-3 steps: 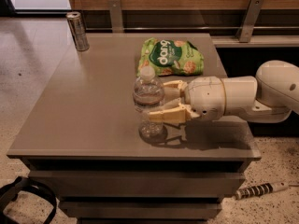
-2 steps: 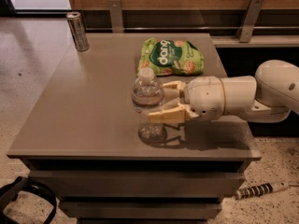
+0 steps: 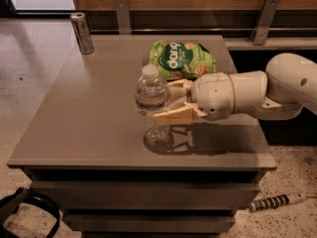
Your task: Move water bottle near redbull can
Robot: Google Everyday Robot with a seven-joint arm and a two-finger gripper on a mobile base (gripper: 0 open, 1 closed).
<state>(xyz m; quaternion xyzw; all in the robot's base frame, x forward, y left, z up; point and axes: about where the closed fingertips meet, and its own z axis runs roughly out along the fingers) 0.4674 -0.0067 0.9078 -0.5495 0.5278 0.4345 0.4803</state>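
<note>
The water bottle [image 3: 151, 99] is a clear ribbed bottle with a white cap, upright near the middle of the grey table [image 3: 89, 118]. My gripper [image 3: 165, 102] reaches in from the right, with its cream fingers [image 3: 171, 116] closed on the bottle's sides at about mid-height. The bottle's base is at or just above the table top. The redbull can [image 3: 81, 32] is a slim silvery can standing at the table's far left corner, well apart from the bottle.
A green snack bag [image 3: 182, 58] lies flat behind the bottle, next to my gripper's far side. A wooden wall and metal brackets [image 3: 123, 15] run behind the table. A striped cable [image 3: 275, 201] and a black strap [image 3: 25, 207] lie on the floor.
The gripper and the bottle have shifted together slightly up and to the left. The can and the bag have not moved.
</note>
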